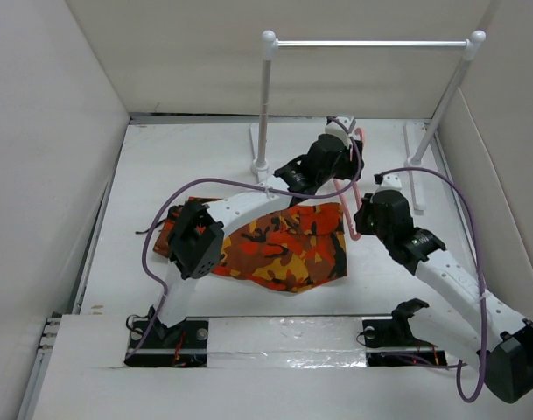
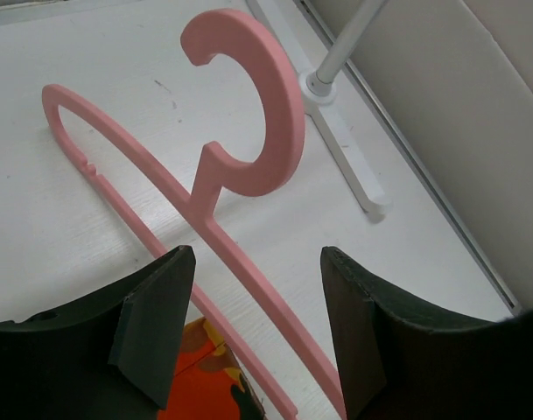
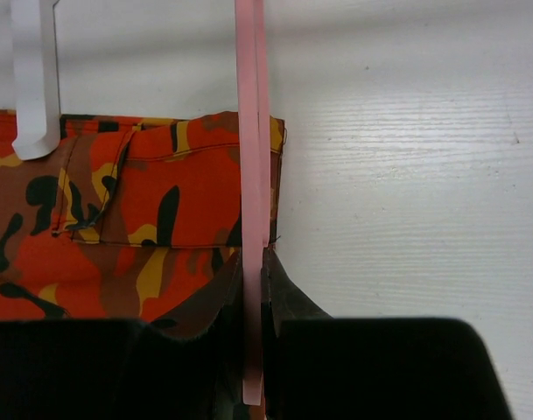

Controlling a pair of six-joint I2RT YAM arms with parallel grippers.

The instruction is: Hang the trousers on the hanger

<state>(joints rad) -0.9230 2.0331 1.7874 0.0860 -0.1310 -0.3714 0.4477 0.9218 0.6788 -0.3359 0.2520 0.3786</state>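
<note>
The camouflage trousers [image 1: 288, 245] lie flat in the middle of the table. The pink hanger [image 1: 343, 197] is held up at their right end. In the right wrist view my right gripper [image 3: 253, 262] is shut on a straight pink bar of the hanger [image 3: 253, 131], at the edge of the trousers [image 3: 143, 210]. It shows in the top view [image 1: 364, 219] too. My left gripper [image 2: 257, 258] is open above the hanger [image 2: 248, 114], whose two bars run between the fingers [image 2: 161, 324], with the hook beyond. A corner of the trousers [image 2: 200, 385] shows under it. The left gripper [image 1: 347, 162] reaches past the trousers.
The white rail [image 1: 371, 42] on two posts stands at the back. Its right foot [image 2: 345, 149] lies just beyond the hanger's hook, and a foot [image 3: 34, 79] rests by the trousers. White walls close in the table on the left, right and back.
</note>
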